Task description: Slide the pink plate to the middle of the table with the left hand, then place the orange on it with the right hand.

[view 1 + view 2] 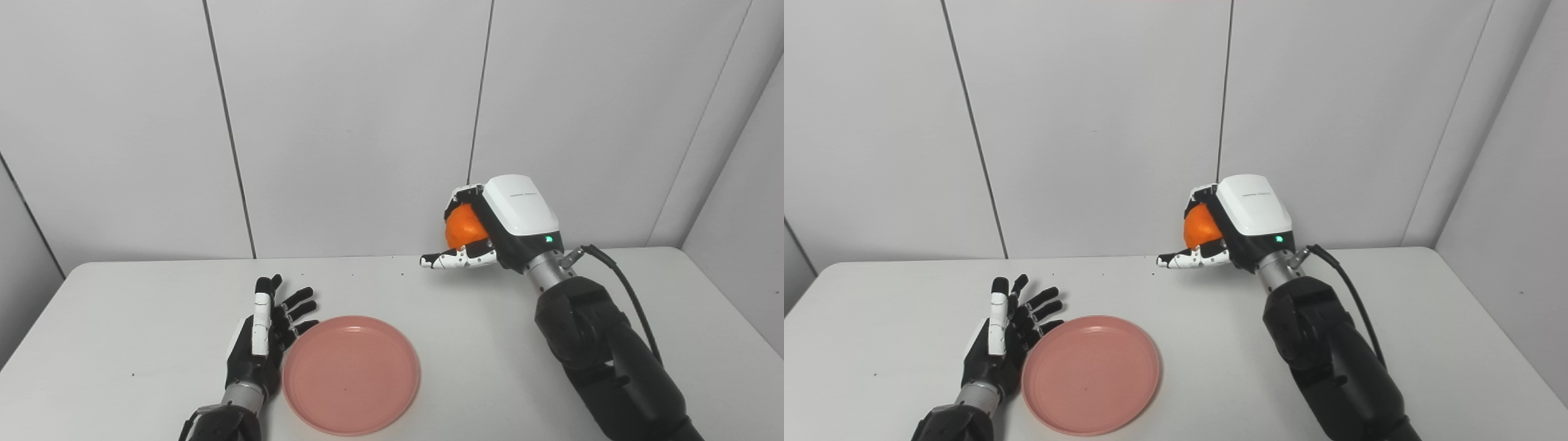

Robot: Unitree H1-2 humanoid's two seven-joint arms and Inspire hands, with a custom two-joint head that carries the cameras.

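Left eye view, read from left to right: my left hand [264,343] lies low over the white table [122,318] near its front edge, palm turned toward the centre, fingers spread and extended away from me, holding nothing. Its palm side sits just beside the left rim of the pink plate [351,373]; whether it touches the rim cannot be told. The plate rests flat on the table, empty, a little left of the table's middle and close to the front edge. Farther right and toward the back, my right hand [490,229] is raised above the table surface, well apart from the plate. Its fingers are curled around the orange [463,228], which shows between the white back cover of the hand and the fingertips; one finger points out leftward beneath the fruit. A black cable [618,282] runs from the right wrist down along the forearm. Grey wall panels [355,122] stand behind the table.
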